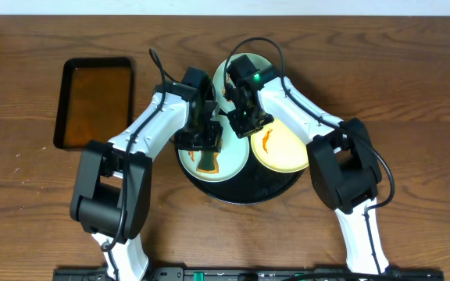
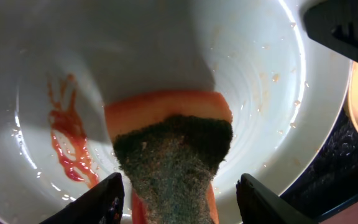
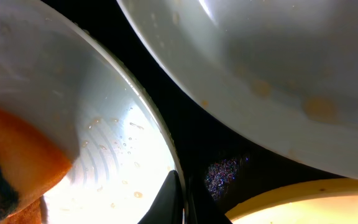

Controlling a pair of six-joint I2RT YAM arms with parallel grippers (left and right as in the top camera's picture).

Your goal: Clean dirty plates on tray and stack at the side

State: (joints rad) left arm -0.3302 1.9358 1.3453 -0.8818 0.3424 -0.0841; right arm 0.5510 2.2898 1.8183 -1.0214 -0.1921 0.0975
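Though smeared, glossy ribbed round plate (image 2: 260, 74)

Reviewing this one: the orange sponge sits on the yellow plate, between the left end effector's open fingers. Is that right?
Not quite. The orange sponge sits on a pale mint plate, not the yellow plate; the left wrist view shows it, between the left end effector's open fingers.

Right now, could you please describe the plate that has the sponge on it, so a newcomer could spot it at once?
Find the round black tray carrying three plates. Look for the pale mint-blue plate on its left side, beneath the left hand. Unlike the yellow plate beside it and the other mint plate behind, it bears an orange sponge with a dark scouring face.
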